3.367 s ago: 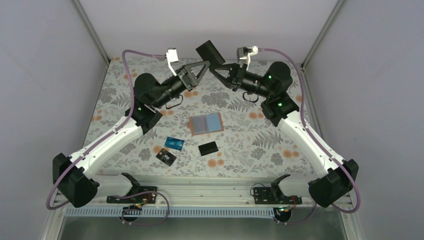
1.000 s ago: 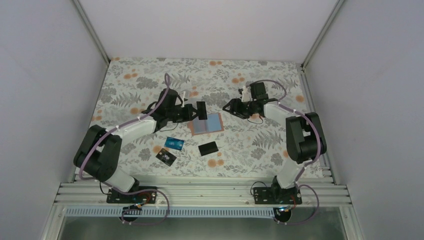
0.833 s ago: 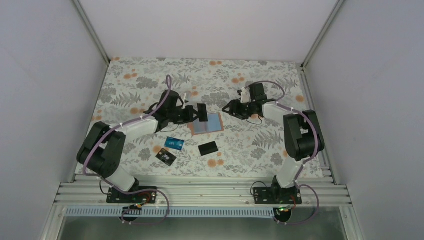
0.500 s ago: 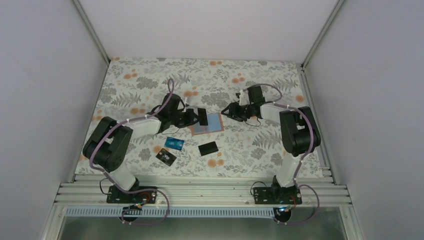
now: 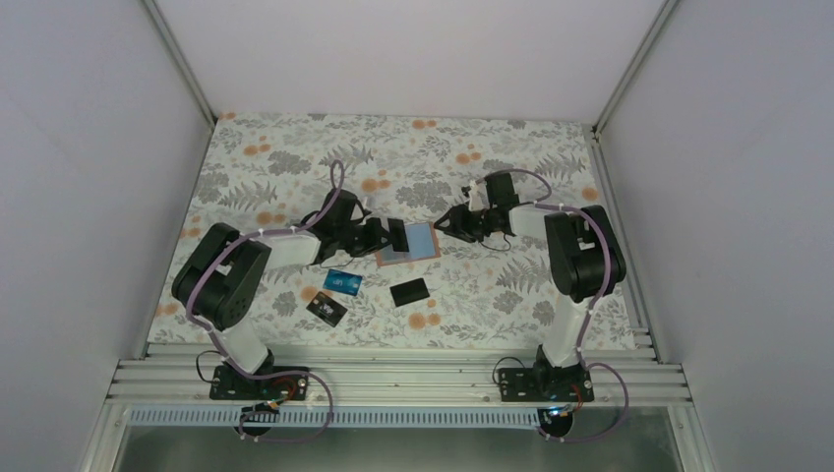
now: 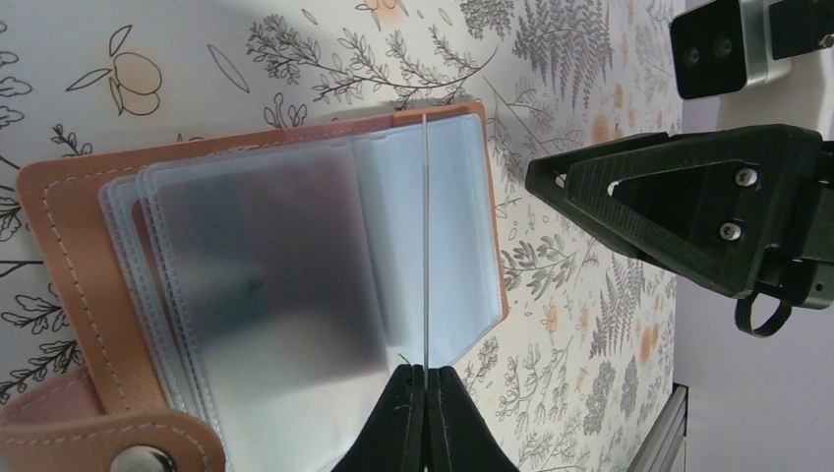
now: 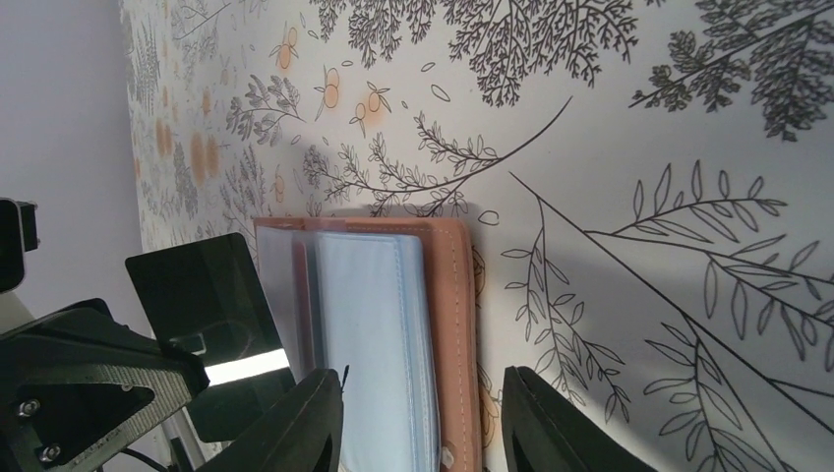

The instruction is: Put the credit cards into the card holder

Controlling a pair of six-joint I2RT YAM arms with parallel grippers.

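The tan card holder (image 5: 421, 242) lies open on the cloth, its clear sleeves facing up. My left gripper (image 5: 385, 235) is shut on a black credit card (image 5: 398, 234), held on edge over the holder's left half. In the left wrist view the gripper (image 6: 426, 372) holds the card (image 6: 425, 236) edge-on above the sleeves of the holder (image 6: 69, 256). My right gripper (image 5: 446, 224) is open and low at the holder's right edge; in the right wrist view (image 7: 421, 393) it straddles the holder's leather edge (image 7: 457, 315), with the card (image 7: 202, 295) beyond.
Three more credit cards lie in front of the holder: a blue one (image 5: 342, 282), a black one with pale marks (image 5: 326, 310) and a plain black one (image 5: 410, 291). Grey walls close the back and sides. The rail runs along the near edge.
Both arms have come down from high above the table. My left gripper has brought the black card down, over the holder. My right gripper has come down to the holder's right edge.
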